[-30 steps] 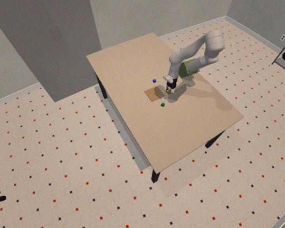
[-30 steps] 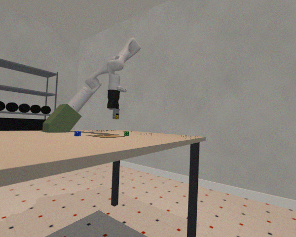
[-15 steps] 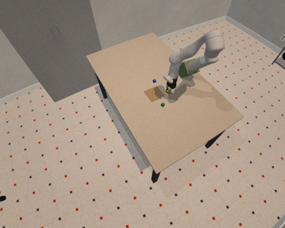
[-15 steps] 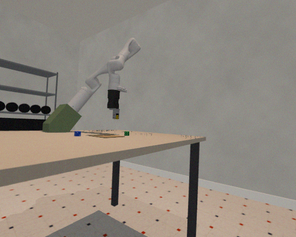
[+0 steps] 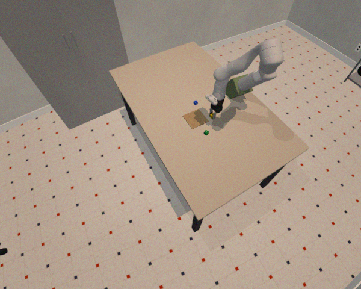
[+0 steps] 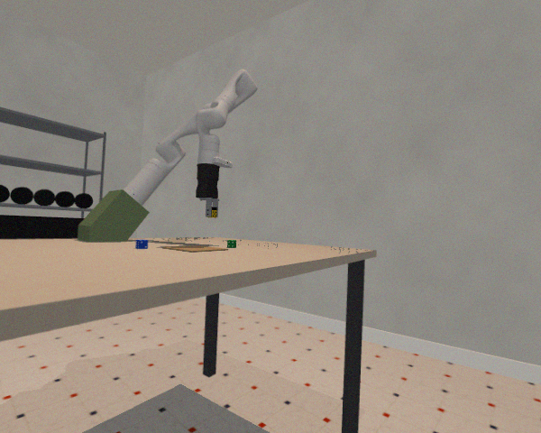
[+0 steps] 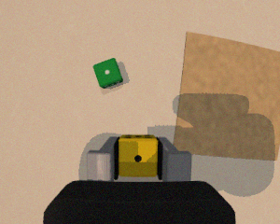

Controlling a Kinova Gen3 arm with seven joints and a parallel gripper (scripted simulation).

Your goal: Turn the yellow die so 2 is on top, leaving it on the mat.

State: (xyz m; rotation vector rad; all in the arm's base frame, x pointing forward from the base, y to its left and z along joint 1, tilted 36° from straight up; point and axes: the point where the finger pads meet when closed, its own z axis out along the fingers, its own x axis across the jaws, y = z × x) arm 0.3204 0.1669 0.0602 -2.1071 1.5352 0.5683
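While hanging well above the table (image 6: 261, 274), gripping the yellow die (image 7: 138, 157) between half-closed fingers of the gripper (image 7: 138, 161), pinching it from both sides. Showing a single pip on the die face turned toward the wrist camera. Lying flat below and off to one side, the brown mat (image 7: 240, 88), partly under the arm's shadow. Resting beyond on the bare table, the green die (image 7: 106, 73); farther off, past the mat, the blue die (image 5: 195, 102).
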